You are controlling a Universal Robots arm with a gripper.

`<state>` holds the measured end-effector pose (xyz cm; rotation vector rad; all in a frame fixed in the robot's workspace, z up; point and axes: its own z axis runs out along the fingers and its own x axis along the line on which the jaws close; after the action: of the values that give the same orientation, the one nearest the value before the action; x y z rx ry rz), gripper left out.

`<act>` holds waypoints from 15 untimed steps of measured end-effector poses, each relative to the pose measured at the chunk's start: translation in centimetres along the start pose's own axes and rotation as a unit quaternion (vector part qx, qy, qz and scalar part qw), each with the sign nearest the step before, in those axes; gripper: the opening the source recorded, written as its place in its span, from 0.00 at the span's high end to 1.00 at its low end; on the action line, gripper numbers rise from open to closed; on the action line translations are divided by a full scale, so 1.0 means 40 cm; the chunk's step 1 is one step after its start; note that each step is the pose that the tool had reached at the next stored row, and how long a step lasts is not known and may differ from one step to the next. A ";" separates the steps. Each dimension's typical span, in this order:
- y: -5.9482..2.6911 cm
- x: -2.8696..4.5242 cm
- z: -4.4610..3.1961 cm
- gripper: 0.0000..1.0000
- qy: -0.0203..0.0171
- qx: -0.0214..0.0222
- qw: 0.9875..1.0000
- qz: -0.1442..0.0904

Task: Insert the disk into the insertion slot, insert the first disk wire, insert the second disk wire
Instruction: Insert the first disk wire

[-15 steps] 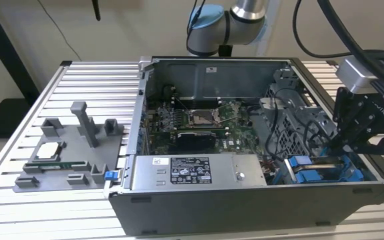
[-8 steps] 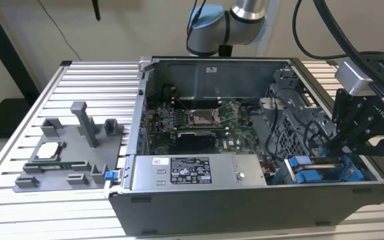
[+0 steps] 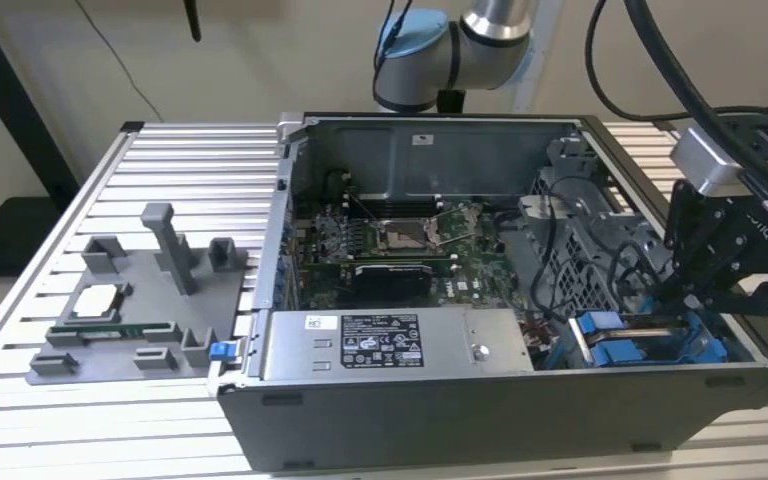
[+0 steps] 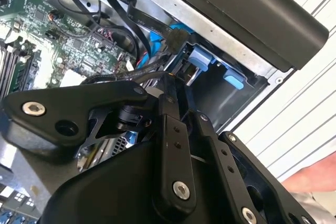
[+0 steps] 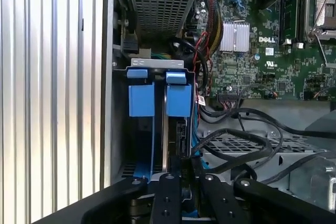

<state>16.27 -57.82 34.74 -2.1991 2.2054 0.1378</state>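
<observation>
My tool hangs at the narrow grey perforated-metal insertion slot. The silver-grey, blue-framed disk stands edge-on inside, probably for seating. Whether the tool grips anything, I cannot tell.

Black cables crowd the pincer beside the insertion slot.

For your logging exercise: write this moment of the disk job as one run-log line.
gripper at insertion slot | disk appears seated in slot, blue carrier | black cables lying beside slot
</observation>
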 end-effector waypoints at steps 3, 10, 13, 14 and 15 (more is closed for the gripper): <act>-0.002 0.002 0.003 1.00 0.000 0.000 1.000 0.000; -0.003 0.002 0.008 1.00 0.000 0.000 1.000 0.000; -0.004 0.002 0.010 1.00 0.000 0.001 1.000 0.000; -0.004 0.002 0.011 1.00 0.000 0.001 1.000 0.000; -0.004 0.003 0.012 1.00 0.000 0.001 1.000 0.000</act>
<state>16.40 -57.88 34.25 -2.1981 2.2047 0.1355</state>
